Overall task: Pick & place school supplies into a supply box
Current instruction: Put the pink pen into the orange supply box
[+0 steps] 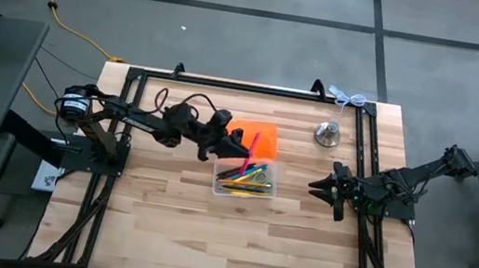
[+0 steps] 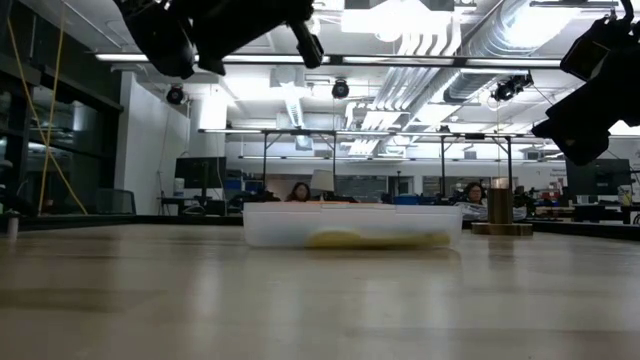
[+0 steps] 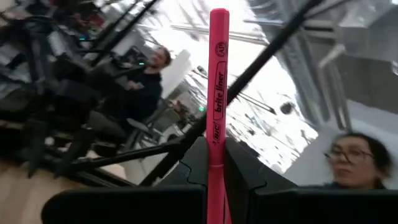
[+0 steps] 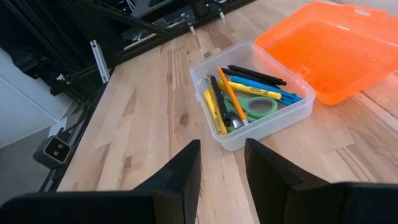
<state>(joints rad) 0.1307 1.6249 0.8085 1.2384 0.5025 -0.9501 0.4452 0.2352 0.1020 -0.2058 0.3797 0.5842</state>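
Right, view by view:

high view: left gripper clamped on one pink highlighter, above the supply box at the edge where clear tray meets orange lid. Right gripper parked off to the box's far side from the left gripper, fingers apart, holding nothing. One silver bell-shaped object beyond the right gripper, not part of the task.

low view: one box on the table, yellow showing through its wall. Both arms up off the surface. People seated in the room behind.

left wrist view: highlighter pinched between the two fingers, running straight out past the tips. Two people in the background.

right wrist view: right gripper fingers spread, empty, box just ahead. Inside: one green-handled scissors, three black pens, a blue marker, roughly three yellow items, one orange pencil; exact tally unclear.

step: placing, likely the last item; no loose supplies visible on the table.

next move: bring the highlighter over the tray, lower, lay it flat, release. Dropped where it is, it may land on the lid.
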